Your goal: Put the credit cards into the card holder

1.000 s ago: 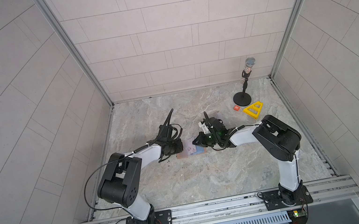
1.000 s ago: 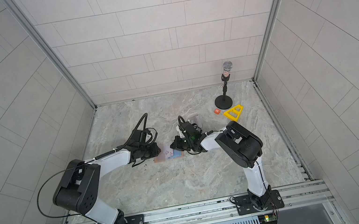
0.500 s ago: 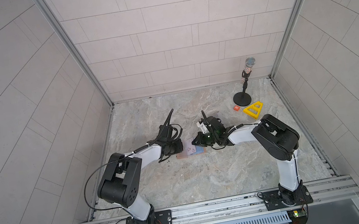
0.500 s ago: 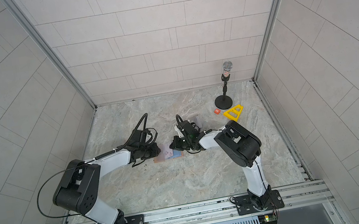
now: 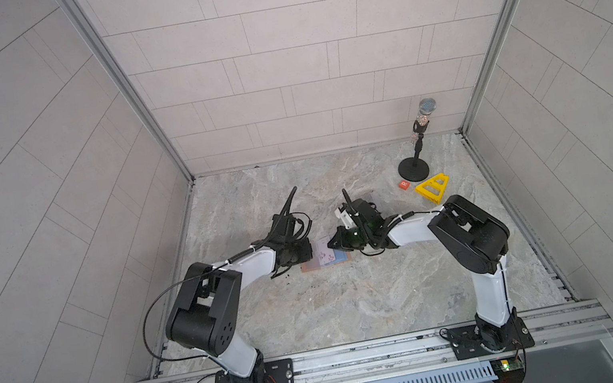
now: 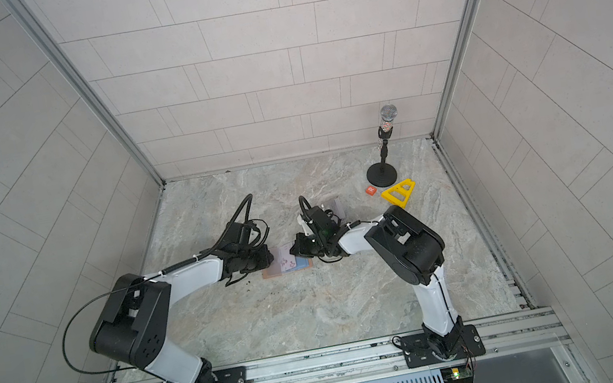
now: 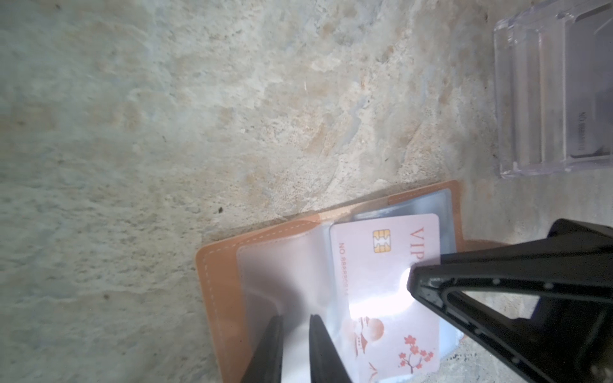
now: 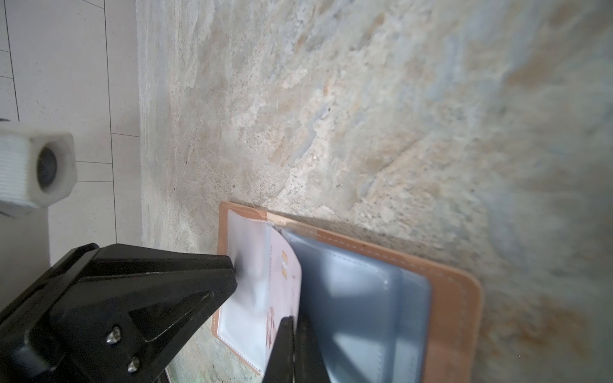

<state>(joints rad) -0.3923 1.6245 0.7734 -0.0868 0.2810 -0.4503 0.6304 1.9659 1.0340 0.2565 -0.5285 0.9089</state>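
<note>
Light: bright, even, diffuse; shadows soft. Top views: sharp, wide-angle bowing at edges. Wrist views: white glare on card (image 7: 384, 298); close foreground and far table (image 8: 530, 132) blurred.

Tan card holder (image 7: 215, 282), pink blossom-printed card (image 7: 391, 262)

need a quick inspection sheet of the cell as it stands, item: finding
surface: marble-look table; no spills seen.
job's things: holder lies open between the arms; pink VIP card partly under its clear sleeve; dark card in the box.
clutter: clear box behind the right arm; orange tile, yellow triangle and mic stand at far right.
grippers: left gripper open over the sleeve; right gripper shut on the card.
cables: black cables loop over both wrists, none on the holder.
surroundings: tiled walls, rail in front; nothing else seen.
</note>
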